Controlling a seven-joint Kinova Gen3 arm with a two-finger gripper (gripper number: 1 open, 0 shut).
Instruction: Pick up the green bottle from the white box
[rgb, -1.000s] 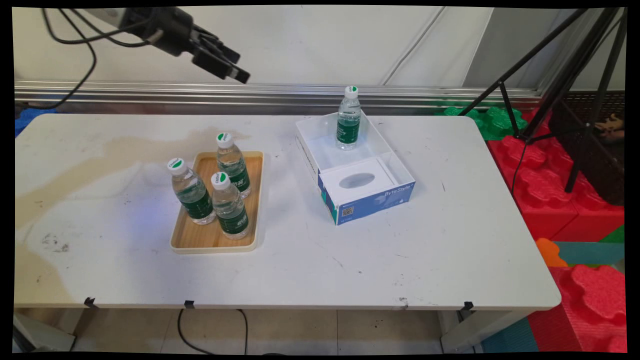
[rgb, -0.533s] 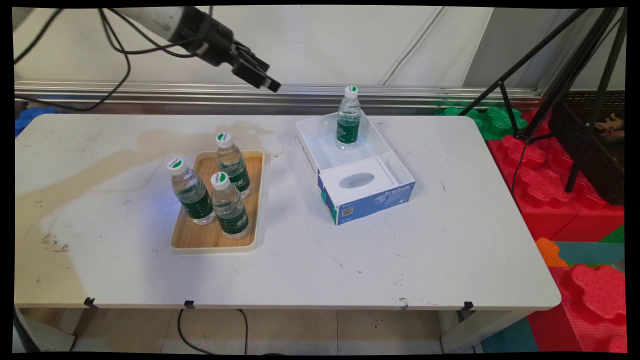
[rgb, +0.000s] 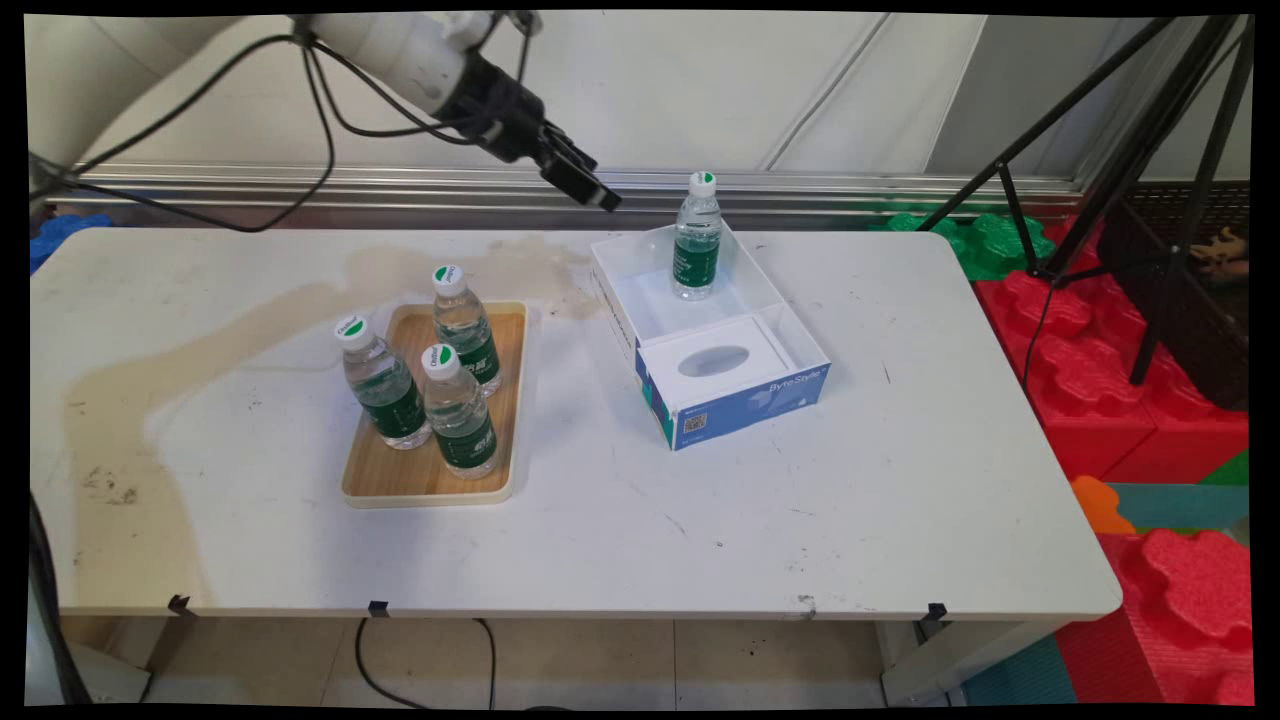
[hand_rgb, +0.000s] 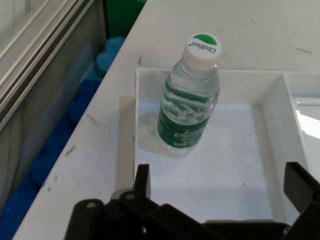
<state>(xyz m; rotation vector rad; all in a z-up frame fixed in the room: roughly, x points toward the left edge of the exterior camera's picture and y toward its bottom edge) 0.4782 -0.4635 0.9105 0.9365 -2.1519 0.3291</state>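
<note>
Bottle (hand_rgb: 190, 100) upright ahead of spread tool (hand_rgb: 220, 187) fingers.

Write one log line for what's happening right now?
gripper: open, above box | nearest: bottle in box | tray: three bottles

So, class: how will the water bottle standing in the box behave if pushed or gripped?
The bottle looks full, so probably fairly heavy for its size. Tall and narrow, it may tip if pushed high. Its thin clear plastic likely flexes under grip.

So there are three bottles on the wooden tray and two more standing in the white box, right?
Not quite. The white box holds only one bottle, standing upright at its far end, as the main view shows. The wooden tray does carry three.
</note>
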